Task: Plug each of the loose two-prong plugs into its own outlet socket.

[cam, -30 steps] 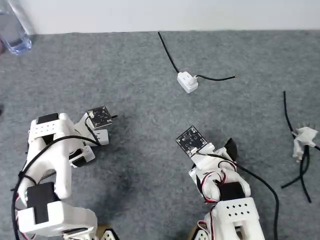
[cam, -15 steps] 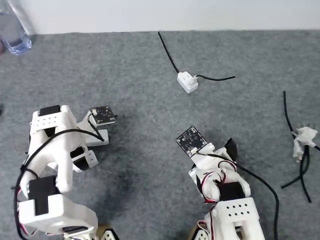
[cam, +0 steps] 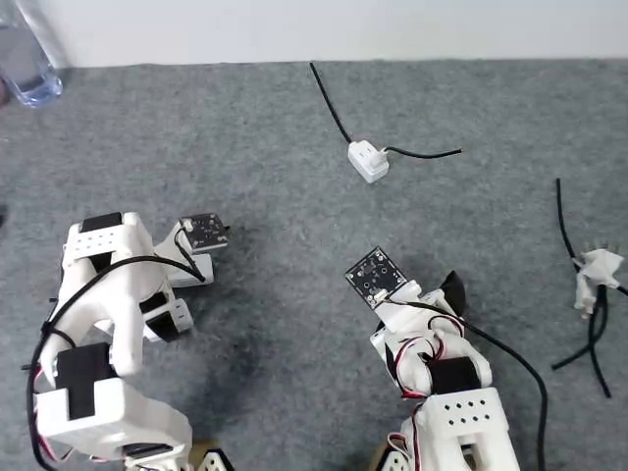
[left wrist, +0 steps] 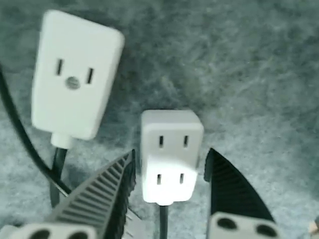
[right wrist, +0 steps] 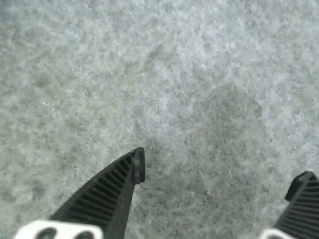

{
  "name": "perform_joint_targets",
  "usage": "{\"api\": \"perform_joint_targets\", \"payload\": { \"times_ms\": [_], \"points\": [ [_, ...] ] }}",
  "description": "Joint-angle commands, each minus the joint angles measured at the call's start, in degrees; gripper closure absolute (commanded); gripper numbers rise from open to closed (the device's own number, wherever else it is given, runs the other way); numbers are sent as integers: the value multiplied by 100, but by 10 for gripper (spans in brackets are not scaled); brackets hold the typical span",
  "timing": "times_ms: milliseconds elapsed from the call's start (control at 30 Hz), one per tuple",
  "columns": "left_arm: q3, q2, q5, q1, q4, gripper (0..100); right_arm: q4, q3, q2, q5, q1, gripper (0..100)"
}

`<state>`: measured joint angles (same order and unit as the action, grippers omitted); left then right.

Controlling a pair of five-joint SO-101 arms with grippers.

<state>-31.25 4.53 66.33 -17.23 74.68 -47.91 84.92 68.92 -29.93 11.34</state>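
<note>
Two white outlet sockets are seen on the grey carpet [left wrist: 249, 59] in the left wrist view: a larger socket [left wrist: 75, 74] with a black cord [left wrist: 20, 134], and just beside it a smaller socket [left wrist: 171, 149] that lies between the fingers of the left gripper [left wrist: 170, 158]. The jaws are set narrowly apart, one on each side of the smaller socket, with a thin dark gap on either side; whether a finger touches it cannot be told. The right gripper [right wrist: 219, 181] is held wide open over bare carpet. In the high view the left arm [cam: 108, 294] is placed at the near left of the table and the right arm [cam: 432, 378] near the middle. A white connector block [cam: 368, 162] with black leads is found well beyond both arms, toward the far wall, and a loose plug [cam: 597, 267] with its prongs showing, among black cables [cam: 589, 343], is found at the right edge, well apart from the right arm. A clear bottle [cam: 25, 59] is set at the far left corner.
</note>
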Motion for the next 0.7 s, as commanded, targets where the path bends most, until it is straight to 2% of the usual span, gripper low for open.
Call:
{"api": "perform_joint_targets", "payload": {
  "times_ms": [0, 100, 267, 333, 467, 500, 667],
  "points": [
    [-84, -18, 149, 26, -79, 779, 110, -35, 66, -62, 31, 568],
    [-207, -18, 141, 53, -97, 780, 110, -35, 66, -62, 31, 568],
    [-558, -18, 26, 35, -677, 782, 110, -35, 66, -62, 31, 568],
    [-629, -18, -510, 53, -870, 782, 110, -35, 66, -62, 31, 568],
    [-620, -18, -2224, 70, -967, 780, 110, -35, 66, -62, 31, 568],
    [-585, -18, -2338, 79, -967, 780, 110, -35, 66, -62, 31, 568],
    [-620, -18, -1793, 97, -923, 804, 110, -35, 66, -62, 31, 568]
  ]
}}
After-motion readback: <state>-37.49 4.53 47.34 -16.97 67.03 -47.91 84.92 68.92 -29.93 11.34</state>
